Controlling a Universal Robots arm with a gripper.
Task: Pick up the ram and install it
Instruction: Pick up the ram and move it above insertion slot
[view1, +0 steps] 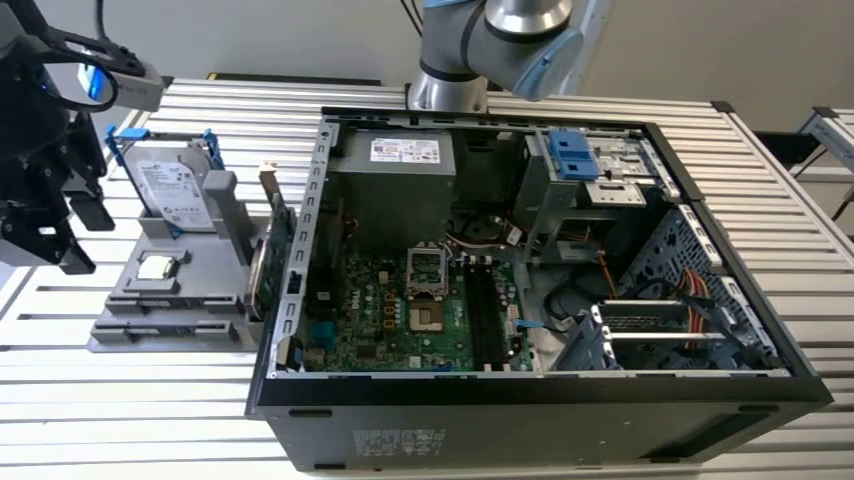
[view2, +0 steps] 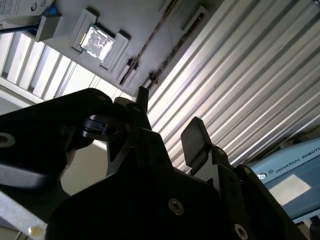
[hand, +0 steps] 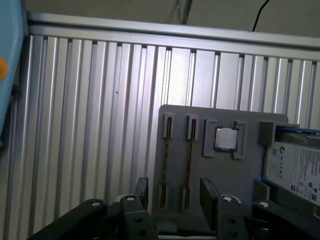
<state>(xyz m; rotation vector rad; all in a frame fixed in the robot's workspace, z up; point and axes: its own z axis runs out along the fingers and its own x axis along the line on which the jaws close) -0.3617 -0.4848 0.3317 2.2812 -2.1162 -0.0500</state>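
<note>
The ram (hand: 189, 161) is a thin dark stick standing on edge in a slot of the grey parts holder (hand: 220, 117). My gripper (hand: 175, 192) is open and empty, and its two black fingers (hand: 209, 194) hang high over the table beside the holder without touching it. In the exterior view the gripper (view1: 78, 238) hangs over the slatted table at that view's left, beside the holder (view1: 174, 322). In the second wrist view the gripper (view2: 167, 120) is also spread, with nothing between the fingers (view2: 195, 140).
The holder also carries a square processor chip (hand: 226, 138), a silver hard drive (view1: 174, 185) in a blue-tabbed frame and a green expansion card (view1: 274, 262). The open computer case (view1: 294, 385) lies at centre, its motherboard memory slots (view1: 487, 320) exposed. The arm's base (view1: 447, 85) stands behind the case.
</note>
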